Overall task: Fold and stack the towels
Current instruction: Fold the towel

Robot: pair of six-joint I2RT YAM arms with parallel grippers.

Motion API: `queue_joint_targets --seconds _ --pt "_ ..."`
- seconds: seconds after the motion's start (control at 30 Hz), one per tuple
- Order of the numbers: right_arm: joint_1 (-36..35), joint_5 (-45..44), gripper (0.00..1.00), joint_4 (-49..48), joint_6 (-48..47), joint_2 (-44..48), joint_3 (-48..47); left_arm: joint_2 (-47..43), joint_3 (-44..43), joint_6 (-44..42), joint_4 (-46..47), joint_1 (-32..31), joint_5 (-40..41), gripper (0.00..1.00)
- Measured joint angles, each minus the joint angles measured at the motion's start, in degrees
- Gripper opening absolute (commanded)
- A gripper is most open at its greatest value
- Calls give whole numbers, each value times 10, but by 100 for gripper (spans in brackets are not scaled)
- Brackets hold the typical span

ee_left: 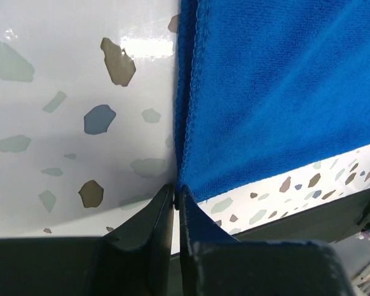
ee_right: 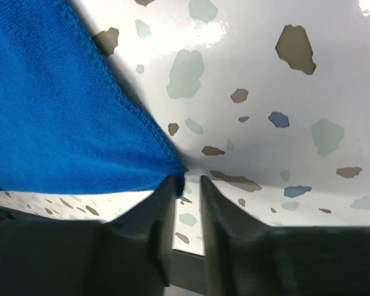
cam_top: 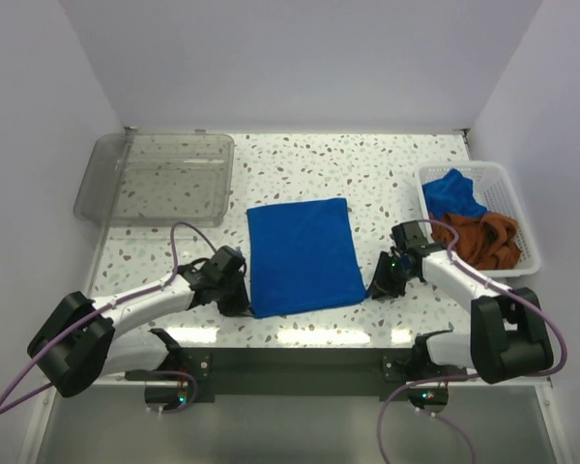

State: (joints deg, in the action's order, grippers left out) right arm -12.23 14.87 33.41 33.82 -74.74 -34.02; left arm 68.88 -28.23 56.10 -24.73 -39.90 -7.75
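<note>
A royal blue towel lies flat on the speckled table, spread as one rectangle between my two arms. My left gripper sits low at its near left corner. In the left wrist view the jaws are parted by a thin slit, and the towel's hemmed corner ends right at the tips. My right gripper is at the near right corner. There the fingers stand apart with table showing between them, and the towel's corner touches the left finger only.
A white mesh basket at the right holds a crumpled blue towel and a rust-brown towel. A clear plastic tray stands at the back left. The table's near edge runs just behind both grippers.
</note>
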Motion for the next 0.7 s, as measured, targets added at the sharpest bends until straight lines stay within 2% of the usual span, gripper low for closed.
queue_joint_targets --seconds 0.13,0.37,0.5,0.7 --pt "-8 -9 38 16 -3 27 0 -4 0 -2 -7 0 3 29" --pt "-41 -42 38 78 -4 86 -30 -34 -10 -7 -65 0 21 42" --pt "-74 -53 33 87 -4 96 -74 -54 -60 -15 -121 0 44 40" --pt "-140 -55 31 58 7 59 -93 -42 -149 -32 -138 0 71 27"
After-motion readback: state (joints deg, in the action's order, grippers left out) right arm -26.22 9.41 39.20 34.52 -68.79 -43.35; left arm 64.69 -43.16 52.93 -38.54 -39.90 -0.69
